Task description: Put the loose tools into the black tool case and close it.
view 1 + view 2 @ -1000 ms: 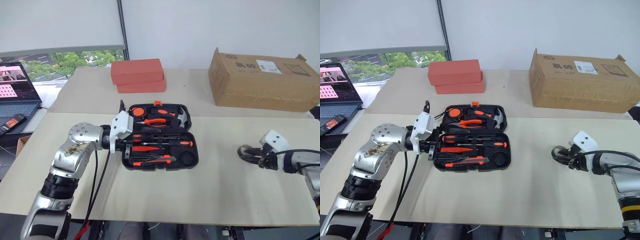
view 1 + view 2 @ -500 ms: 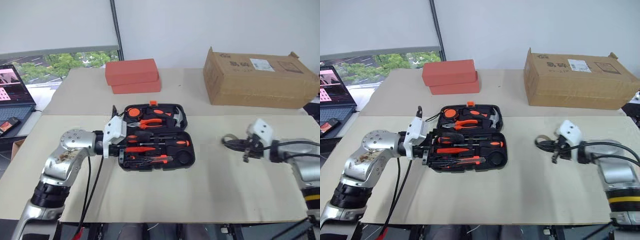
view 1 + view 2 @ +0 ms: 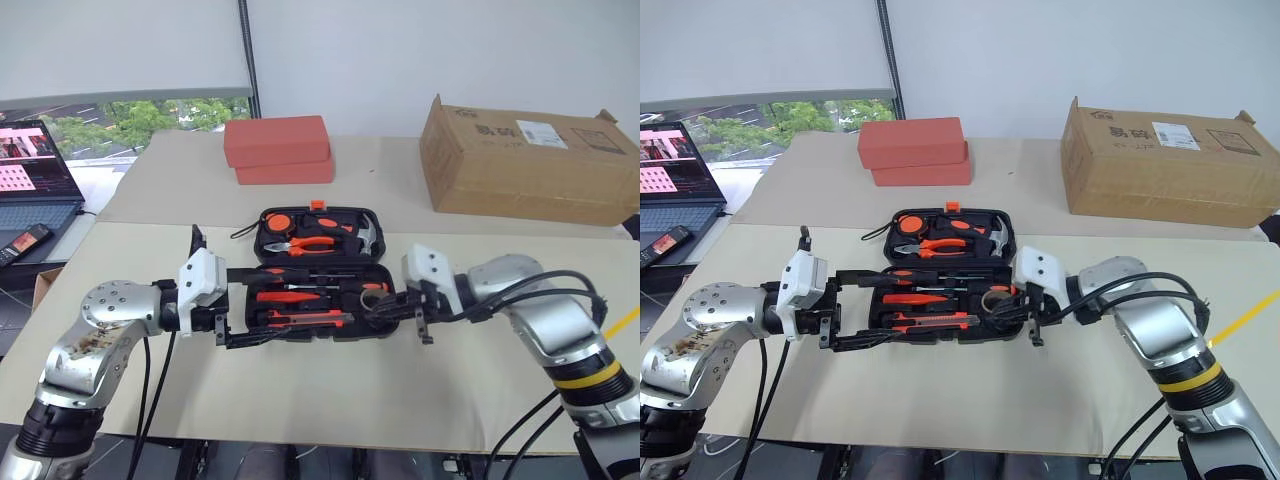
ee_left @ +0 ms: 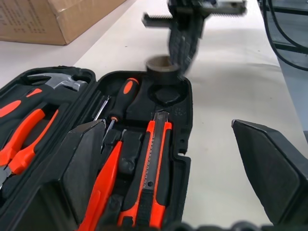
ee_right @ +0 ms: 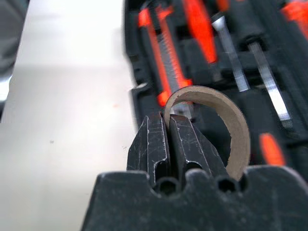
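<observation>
Gripping a tape roll [image 5: 219, 120], the right gripper [image 3: 385, 303] should lower it squarely into the round recess at the tool case's [image 3: 320, 215] four o'clock; left gripper [image 3: 228, 306] gapes empty at nine o'clock.

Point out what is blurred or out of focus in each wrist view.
Left wrist view: the right gripper with its tape roll is smeared, while the utility knife is sharp. Right wrist view: the tool case behind is soft; the fingers are sharp.

Head stereo overhead; wrist close-ups
</observation>
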